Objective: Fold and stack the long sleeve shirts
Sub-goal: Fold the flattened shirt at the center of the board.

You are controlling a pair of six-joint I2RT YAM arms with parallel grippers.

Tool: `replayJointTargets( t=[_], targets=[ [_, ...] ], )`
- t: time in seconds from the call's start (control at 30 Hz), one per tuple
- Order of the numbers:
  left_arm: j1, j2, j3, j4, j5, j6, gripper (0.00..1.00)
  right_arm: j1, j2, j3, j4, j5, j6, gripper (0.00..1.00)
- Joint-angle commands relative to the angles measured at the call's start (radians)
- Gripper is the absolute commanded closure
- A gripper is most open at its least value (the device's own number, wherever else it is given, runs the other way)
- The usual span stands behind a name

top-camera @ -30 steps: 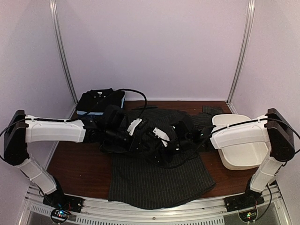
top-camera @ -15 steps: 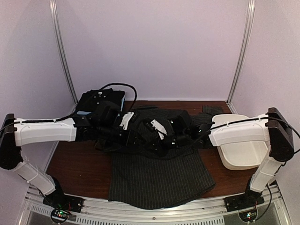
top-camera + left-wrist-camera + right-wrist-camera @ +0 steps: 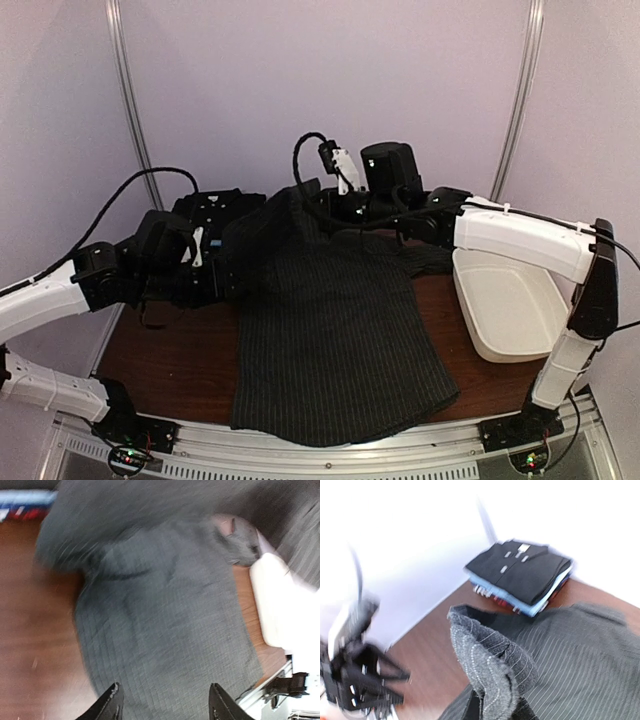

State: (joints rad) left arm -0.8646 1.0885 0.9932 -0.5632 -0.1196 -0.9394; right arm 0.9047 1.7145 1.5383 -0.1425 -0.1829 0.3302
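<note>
Pale lilac walls [image 3: 330, 90] on three sides, dark wood counter [image 3: 170, 350] below. Charcoal pinstriped shirt [image 3: 330, 340] lies spread mid-counter, its near hem draped over the front edge. Its far part is pulled up off the surface into a raised peak at back centre. Right arm [image 3: 520, 240] reaches across from the right to that peak. Right jaws are closed on the pinstriped shirt: in the right wrist view a bunched fold of striped cloth rises straight out of them, though the view is blurred. Left arm [image 3: 60, 295] is at the left side, wrist just beside the shirt's left edge. Left jaws are open with nothing between them; in the left wrist view both tips show at the bottom edge, apart, hanging over the flat striped cloth and not touching it. Folded stack [image 3: 520, 575] sits in the far left corner of the counter, with a black shirt [image 3: 515, 565] on top, collar and small white buttons up, and a light blue shirt [image 3: 549, 597] under it. Something red and white edges out at the stack's bottom; cannot tell what. White tub [image 3: 510, 310] is on the right side of the counter, next to the pinstriped shirt's right edge; contact unclear. Left wrist view is motion-blurred at the top.
</note>
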Motion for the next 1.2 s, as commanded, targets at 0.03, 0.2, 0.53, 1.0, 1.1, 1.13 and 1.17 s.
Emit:
replayJointTargets(
  t=[0.03, 0.2, 0.53, 1.0, 1.1, 1.13, 1.17],
  targets=[
    [0.007, -0.076, -0.169, -0.168, -0.015, -0.191, 0.42, -0.101, 0.071, 0.139, -0.089, 0.135, 0.047, 1.0],
    [-0.025, -0.075, -0.272, -0.173, 0.023, -0.238, 0.43, -0.198, 0.088, 0.177, -0.105, 0.145, 0.057, 1.0],
    [-0.199, 0.092, -0.363, -0.077, 0.034, -0.352, 0.42, -0.33, -0.003, 0.074, -0.107, 0.17, 0.072, 1.0],
    [-0.29, 0.155, -0.411, -0.029, 0.063, -0.431, 0.48, -0.388, -0.136, -0.08, -0.094, 0.172, 0.077, 1.0],
    [-0.334, 0.159, -0.413, -0.03, 0.081, -0.471, 0.49, -0.388, -0.156, -0.093, -0.094, 0.168, 0.074, 1.0],
    [-0.348, 0.16, -0.414, -0.029, 0.087, -0.482, 0.49, -0.389, -0.158, -0.092, -0.096, 0.165, 0.073, 1.0],
    [-0.363, 0.161, -0.416, -0.029, 0.095, -0.495, 0.5, -0.389, -0.162, -0.092, -0.097, 0.164, 0.073, 1.0]
  ],
)
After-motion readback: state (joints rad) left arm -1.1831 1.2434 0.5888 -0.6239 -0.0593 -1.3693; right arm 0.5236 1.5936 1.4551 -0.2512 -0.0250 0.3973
